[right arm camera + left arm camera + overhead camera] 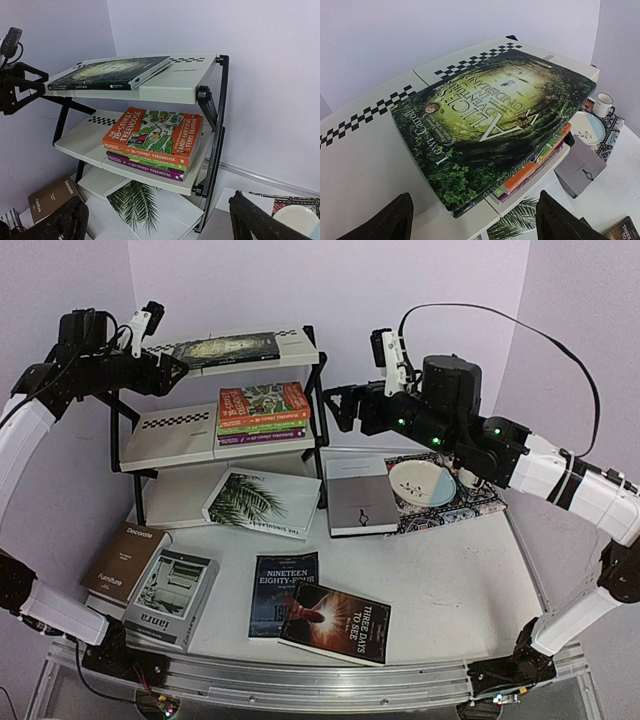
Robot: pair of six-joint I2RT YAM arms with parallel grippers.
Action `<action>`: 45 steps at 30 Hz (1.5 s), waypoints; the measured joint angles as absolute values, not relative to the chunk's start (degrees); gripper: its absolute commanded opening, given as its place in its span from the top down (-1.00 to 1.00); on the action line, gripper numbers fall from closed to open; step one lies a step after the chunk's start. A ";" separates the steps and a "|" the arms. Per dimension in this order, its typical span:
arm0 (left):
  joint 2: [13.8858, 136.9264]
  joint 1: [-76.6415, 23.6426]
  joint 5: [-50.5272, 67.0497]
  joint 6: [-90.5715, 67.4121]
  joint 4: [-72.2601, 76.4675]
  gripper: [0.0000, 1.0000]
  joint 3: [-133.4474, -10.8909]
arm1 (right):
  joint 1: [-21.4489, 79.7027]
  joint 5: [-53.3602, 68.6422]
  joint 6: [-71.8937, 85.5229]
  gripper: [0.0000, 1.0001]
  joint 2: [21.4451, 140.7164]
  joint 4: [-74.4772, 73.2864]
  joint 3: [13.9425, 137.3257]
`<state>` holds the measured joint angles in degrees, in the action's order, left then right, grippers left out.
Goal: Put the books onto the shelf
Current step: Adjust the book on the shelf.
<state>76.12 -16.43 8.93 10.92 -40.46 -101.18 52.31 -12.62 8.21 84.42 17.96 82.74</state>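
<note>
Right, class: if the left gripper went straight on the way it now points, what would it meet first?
Most likely the near corner of the Alice book, which lies on top of the shelf, dead ahead of the open left gripper. Depth is hard to judge.

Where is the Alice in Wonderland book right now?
The Alice book lies flat on the top tier of the shelf, upper left in the top view, beside the left gripper and above the Treehouse stack.
</note>
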 measured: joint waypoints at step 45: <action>84.25 -16.28 11.01 9.58 -35.88 0.16 -104.44 | 52.31 -12.70 8.19 -0.97 83.80 17.65 82.00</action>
